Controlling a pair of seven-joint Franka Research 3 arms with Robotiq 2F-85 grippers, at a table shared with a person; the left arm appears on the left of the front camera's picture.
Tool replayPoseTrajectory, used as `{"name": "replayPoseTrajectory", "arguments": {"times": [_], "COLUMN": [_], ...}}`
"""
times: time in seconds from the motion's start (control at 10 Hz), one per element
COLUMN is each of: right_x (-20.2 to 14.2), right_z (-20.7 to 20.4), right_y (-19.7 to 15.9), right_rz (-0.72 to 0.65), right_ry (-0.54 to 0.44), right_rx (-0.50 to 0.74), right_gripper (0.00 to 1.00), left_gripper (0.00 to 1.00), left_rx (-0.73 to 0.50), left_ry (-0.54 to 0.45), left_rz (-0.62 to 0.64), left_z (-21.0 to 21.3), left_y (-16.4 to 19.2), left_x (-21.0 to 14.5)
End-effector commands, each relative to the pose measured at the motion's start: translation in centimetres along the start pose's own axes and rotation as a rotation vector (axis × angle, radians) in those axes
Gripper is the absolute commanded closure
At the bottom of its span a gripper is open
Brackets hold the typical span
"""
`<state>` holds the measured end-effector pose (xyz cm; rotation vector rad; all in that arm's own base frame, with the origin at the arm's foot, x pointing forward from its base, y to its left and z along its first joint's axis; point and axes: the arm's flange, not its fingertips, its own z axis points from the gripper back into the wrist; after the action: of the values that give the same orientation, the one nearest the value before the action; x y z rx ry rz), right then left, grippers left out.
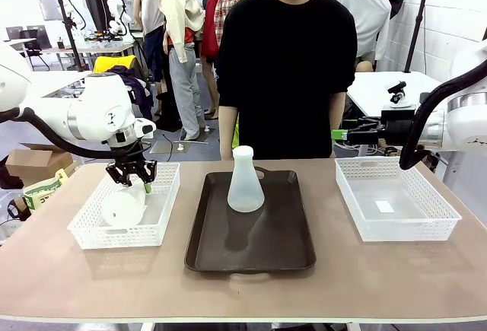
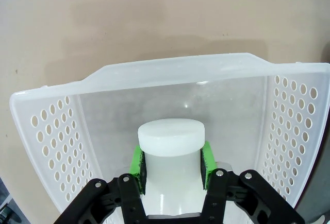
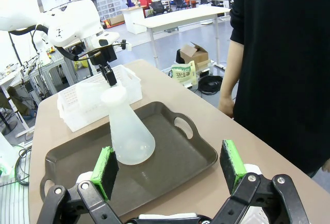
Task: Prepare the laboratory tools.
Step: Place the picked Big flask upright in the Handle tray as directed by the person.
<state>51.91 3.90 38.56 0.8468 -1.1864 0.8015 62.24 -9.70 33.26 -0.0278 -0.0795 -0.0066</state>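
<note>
Across a tan desk (image 1: 396, 270) a person (image 1: 285, 72) in a black top is standing at the far side, behind a dark brown tray (image 1: 221, 247) lying in the middle. One frosted flask (image 1: 245, 181) is standing upright on the far half of that tray, wide base down, narrow neck up.

On the robot's left a white mesh basket (image 1: 85, 233) is sitting on the desk. The left claw (image 1: 132, 174) is reaching down into it and is clamped on the neck of the second flask (image 1: 123, 208), which is lying tilted inside the basket with its round base facing the front camera. In the left wrist view the green pads (image 2: 136, 160) are pressing against both sides of the neck just under its capped top, with the basket's perforated walls showing around them.

On the robot's right another white mesh basket (image 1: 396, 208) is sitting beside the tray. The right claw (image 3: 170, 167) is hanging with its pads spread wide apart and gripping nothing, looking across the tray toward the upright flask.
</note>
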Motion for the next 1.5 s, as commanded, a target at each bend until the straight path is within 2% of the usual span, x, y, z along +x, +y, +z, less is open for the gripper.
{"name": "replayPoseTrajectory", "arguments": {"times": [0.0, 0.2, 0.4, 0.6, 0.9, 1.4], "right_x": [0.0, 0.0, 0.0, 0.0, 0.0, 0.0], "right_z": [-0.1, -0.1, -0.1, -0.1, -0.1, -0.1], "right_y": [0.2, 0.2, 0.2, 0.2, 0.2, 0.2], "right_rz": [0.000, 0.000, 0.000, 0.000, 0.000, 0.000], "right_ry": [0.005, 0.005, 0.005, 0.005, 0.005, 0.005], "right_rx": [-0.004, -0.004, -0.004, -0.004, -0.004, -0.004], "right_gripper": [0.00, 0.00, 0.00, 0.00, 0.00, 0.00], "left_gripper": [1.00, 1.00, 1.00, 1.00, 1.00, 1.00], "left_rx": [0.014, 0.000, -0.059, -0.056, -0.056, -0.085], "left_ry": [-0.008, 0.000, -0.032, -0.072, -0.063, -0.169], "left_rz": [-0.007, 0.000, -0.060, -0.099, -0.163, -0.226], "left_z": [0.0, 0.0, 3.0, 6.3, 9.2, 12.8], "left_y": [0.1, 0.0, -0.8, -1.4, -2.5, -3.3], "left_x": [0.1, 0.0, -1.8, -2.8, -4.9, -7.4]}}
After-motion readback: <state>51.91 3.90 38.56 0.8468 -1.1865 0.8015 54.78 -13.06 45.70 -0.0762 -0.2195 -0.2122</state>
